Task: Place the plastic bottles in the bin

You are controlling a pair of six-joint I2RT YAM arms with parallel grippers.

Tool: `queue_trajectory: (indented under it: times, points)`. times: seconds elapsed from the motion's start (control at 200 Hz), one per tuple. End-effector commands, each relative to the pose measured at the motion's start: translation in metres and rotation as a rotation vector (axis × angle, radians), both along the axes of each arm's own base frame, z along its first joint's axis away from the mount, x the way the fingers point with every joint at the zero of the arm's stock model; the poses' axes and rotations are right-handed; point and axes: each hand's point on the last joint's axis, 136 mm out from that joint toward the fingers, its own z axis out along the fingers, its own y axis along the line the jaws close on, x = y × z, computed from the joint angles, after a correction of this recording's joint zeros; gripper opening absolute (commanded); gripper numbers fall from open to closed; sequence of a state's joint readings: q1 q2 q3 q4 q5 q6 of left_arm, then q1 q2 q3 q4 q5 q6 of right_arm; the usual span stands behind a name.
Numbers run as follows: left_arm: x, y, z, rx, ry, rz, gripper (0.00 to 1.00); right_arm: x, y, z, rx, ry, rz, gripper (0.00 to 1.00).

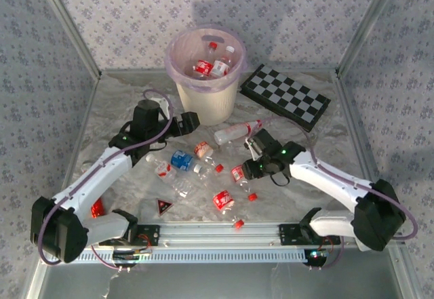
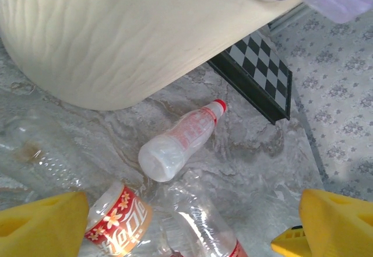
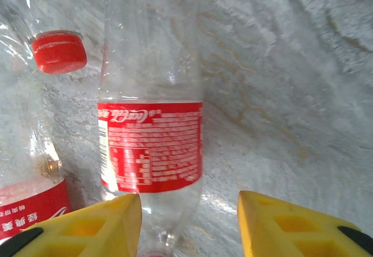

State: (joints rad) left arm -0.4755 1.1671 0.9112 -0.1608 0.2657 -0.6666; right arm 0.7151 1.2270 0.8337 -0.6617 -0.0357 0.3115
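Right gripper point(image 3: 186, 210) fingers are part open above a red-labelled bottle point(image 3: 151, 146), not around it.
Left gripper point(image 2: 192, 219) spread wide, close under the bin point(image 2: 116, 35) wall; bare table point(image 3: 291, 64) beside that bottle.

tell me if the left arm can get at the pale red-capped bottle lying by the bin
Probably yes. The left gripper hangs open just short of the pale bottle, which lies clear of the bin and the checkerboard. Other bottles lie nearer the gripper but not on top of it.

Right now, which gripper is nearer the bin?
Left. The left gripper is right beside the bin's lower wall; the right gripper is farther off, low among the bottles in front of it.
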Motion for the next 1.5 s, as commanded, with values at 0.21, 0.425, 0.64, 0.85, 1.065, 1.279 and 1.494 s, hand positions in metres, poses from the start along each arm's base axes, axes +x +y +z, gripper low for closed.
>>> queue_trajectory:
  times: [0.21,0.425,0.64,0.85,1.065,1.279,1.494]
  points:
    - [0.008,-0.011,0.019,-0.039,-0.048,-0.014,0.93,-0.012,0.016,0.014,0.044,0.018,0.054,0.84]
    - [0.007,-0.014,0.018,-0.035,-0.045,-0.019,0.93,-0.012,0.03,-0.016,-0.029,0.055,0.075,1.0]
    - [0.003,-0.009,0.016,-0.027,-0.047,-0.004,0.93,-0.006,0.042,-0.038,-0.033,0.081,0.09,0.97]
    - [0.002,-0.007,0.013,-0.024,-0.045,0.002,0.93,-0.004,0.039,-0.044,-0.052,0.072,0.089,0.82]
    - [0.002,-0.007,0.011,-0.023,-0.044,0.004,0.93,-0.006,0.035,-0.043,-0.073,0.056,0.108,0.68]
    - [0.003,-0.007,0.011,-0.024,-0.044,0.004,0.93,-0.006,0.026,-0.04,-0.113,0.041,0.113,0.56]
    - [0.003,-0.008,0.014,-0.035,-0.044,0.004,0.93,-0.011,0.011,-0.003,-0.093,-0.04,0.133,0.5]
